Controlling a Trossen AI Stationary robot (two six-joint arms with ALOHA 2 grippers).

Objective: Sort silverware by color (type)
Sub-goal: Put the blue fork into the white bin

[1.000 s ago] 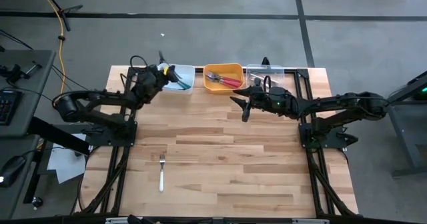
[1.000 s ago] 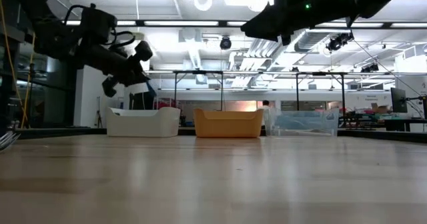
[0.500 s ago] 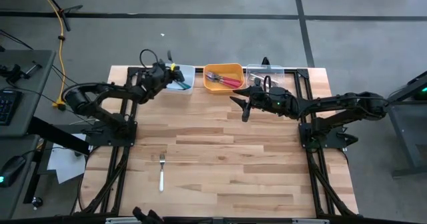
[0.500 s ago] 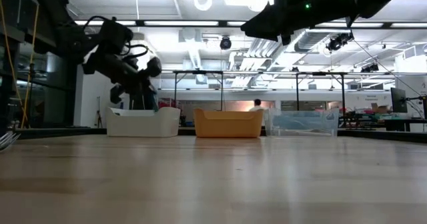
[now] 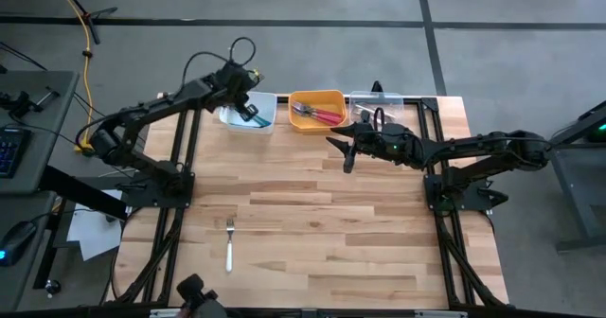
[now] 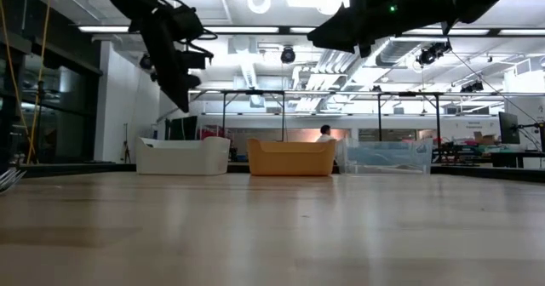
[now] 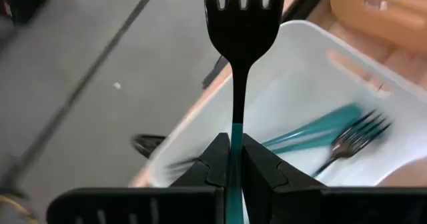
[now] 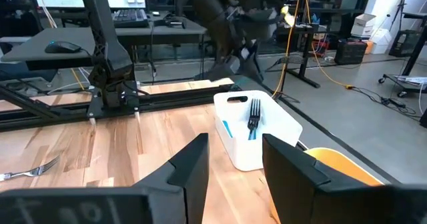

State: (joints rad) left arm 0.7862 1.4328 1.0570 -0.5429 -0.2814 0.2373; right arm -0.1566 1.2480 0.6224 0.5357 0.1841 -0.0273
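A: High view, what is shown?
B: The left gripper [image 5: 242, 83] hangs over the white rectangular bin [image 5: 266, 117] at the far edge of the light wooden desk [image 5: 312, 223]. The orange bin [image 5: 318, 97] with red-handled forks [image 5: 320, 115] sits beside it, then the clear bin [image 5: 377, 100]. The right gripper [image 5: 345, 150] waits just in front of the orange and clear bins. One silver fork [image 5: 228, 243] lies alone near the front left of the desk.

A: Low view?
B: The left gripper [image 6: 180, 82] is raised above the white bin [image 6: 182, 156]; the three bins stand in a row at the far edge.

A: Left wrist view?
B: The jaws are closed tight on the blue-handled fork [image 7: 241, 44], tines pointing away, over the white bin [image 7: 300, 104], where more blue-handled forks [image 7: 337, 141] lie.

A: Right wrist view?
B: The right jaws stand apart with nothing between them; beyond them a fork lies in the white bin [image 8: 267, 141].
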